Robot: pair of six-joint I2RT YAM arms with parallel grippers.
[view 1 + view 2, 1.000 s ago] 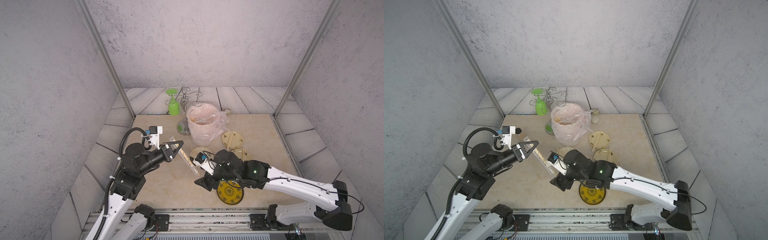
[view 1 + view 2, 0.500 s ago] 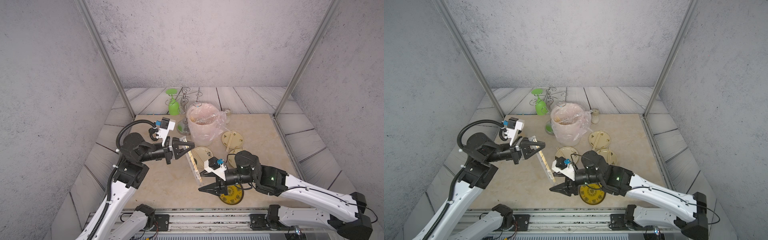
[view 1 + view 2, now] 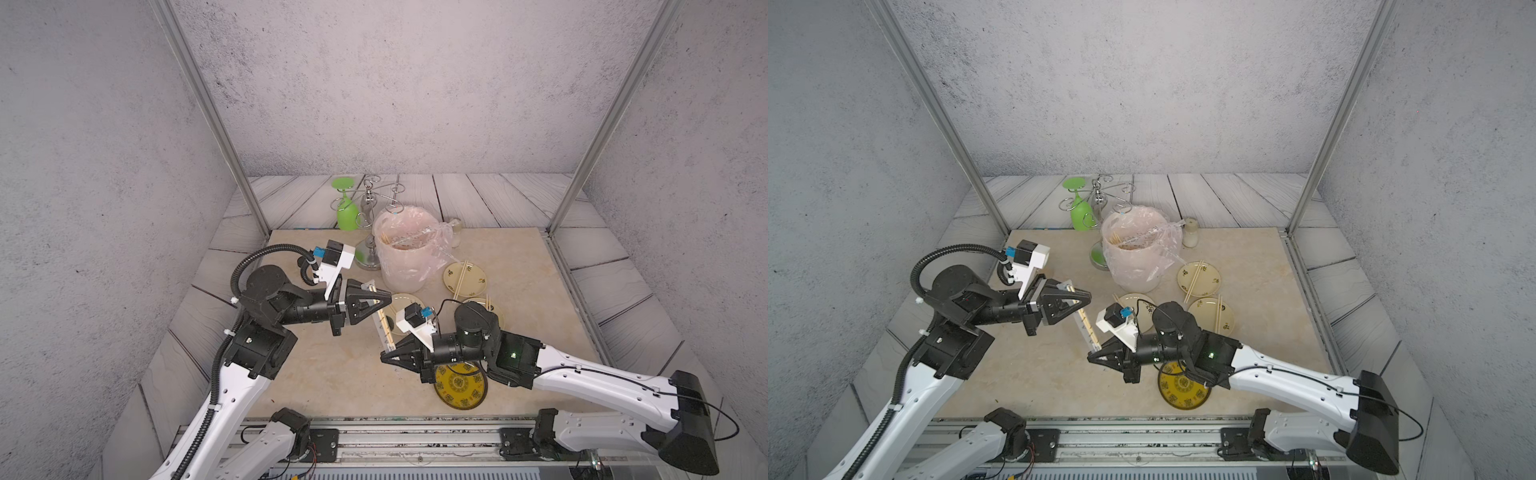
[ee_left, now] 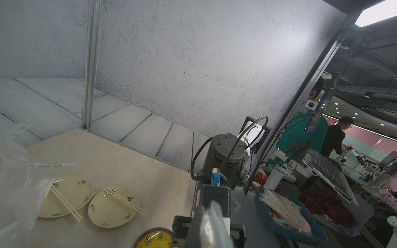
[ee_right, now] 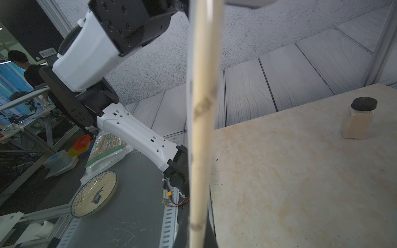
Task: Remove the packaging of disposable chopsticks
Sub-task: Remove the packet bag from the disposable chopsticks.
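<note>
In both top views the left claw [image 3: 386,297] pinches the top end of the packaging [image 3: 382,328], slanting in the air above the worktop [image 3: 332,374]. The right claw [image 3: 385,356] is clamped on its lower end, disposable chopsticks [image 5: 202,128] showing inside.

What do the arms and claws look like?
White shells, black joints on left arm and right arm. Left has a black ribbed hose; right a thin black cable and green LED. Black triangular left claw and right claw, each with white camera mount and blue plug.
</note>
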